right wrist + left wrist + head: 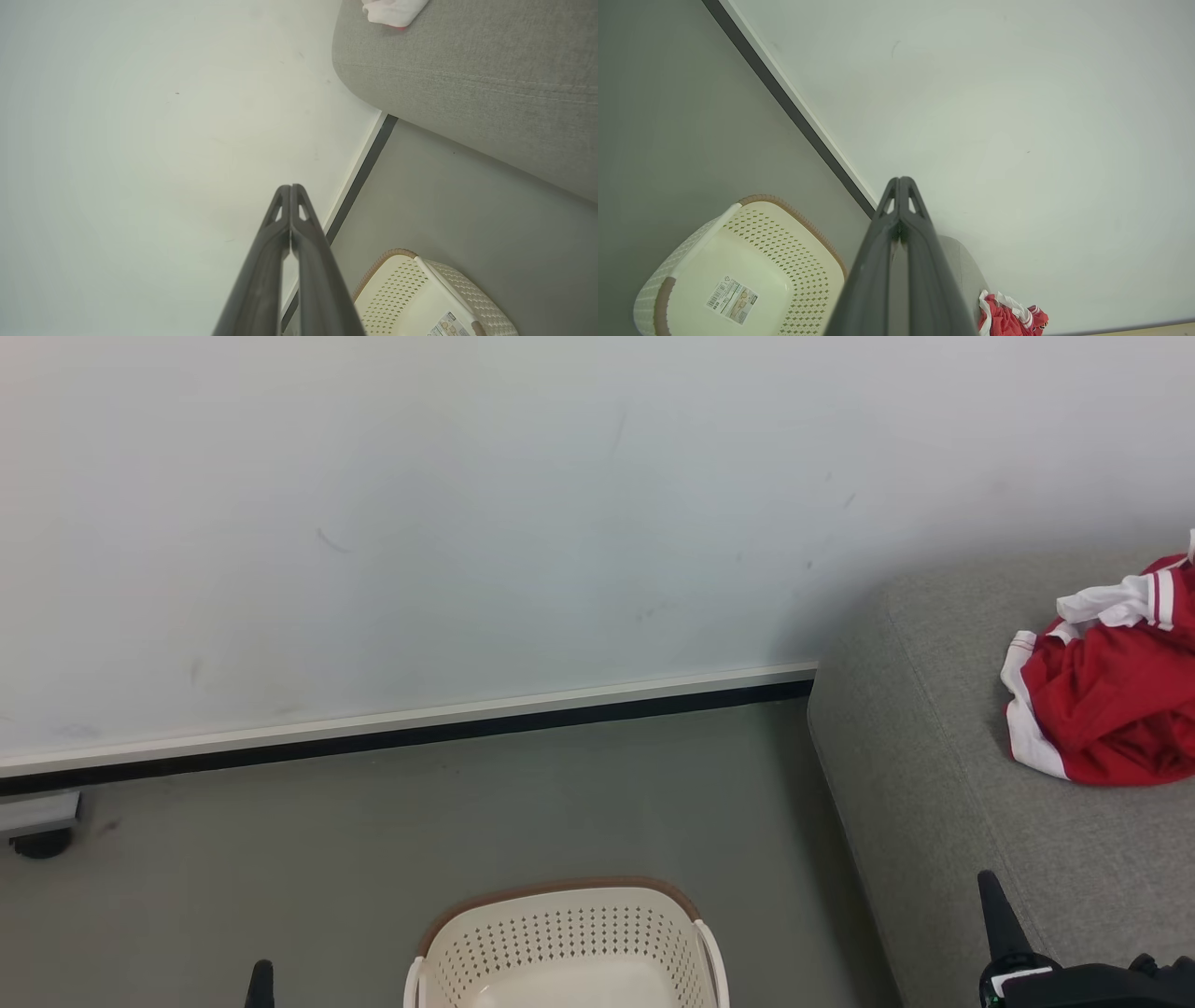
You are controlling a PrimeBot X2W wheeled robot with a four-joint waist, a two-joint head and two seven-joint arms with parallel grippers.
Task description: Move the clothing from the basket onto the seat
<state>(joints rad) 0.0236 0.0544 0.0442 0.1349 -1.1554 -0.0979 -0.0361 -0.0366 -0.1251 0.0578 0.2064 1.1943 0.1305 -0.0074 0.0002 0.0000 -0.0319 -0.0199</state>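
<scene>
The red clothing [1111, 695] with white trim lies bunched on the grey seat [943, 784] at the right; it also shows as the clothing [1011, 319] low in the left wrist view and a white edge of clothing [395, 9] at the top of the right wrist view. The cream basket [569, 943] stands on the floor at the bottom centre, with only a label on its bottom [733, 298]. My left gripper [900, 179] is shut on nothing, its tip [261, 980] left of the basket. My right gripper [290, 187] is shut and empty, its tip [994, 896] over the seat's left edge.
A pale wall with a white and black skirting [411, 728] runs behind the grey floor [420, 831]. A small dark caster under a grey block [39, 826] sits at the far left by the wall.
</scene>
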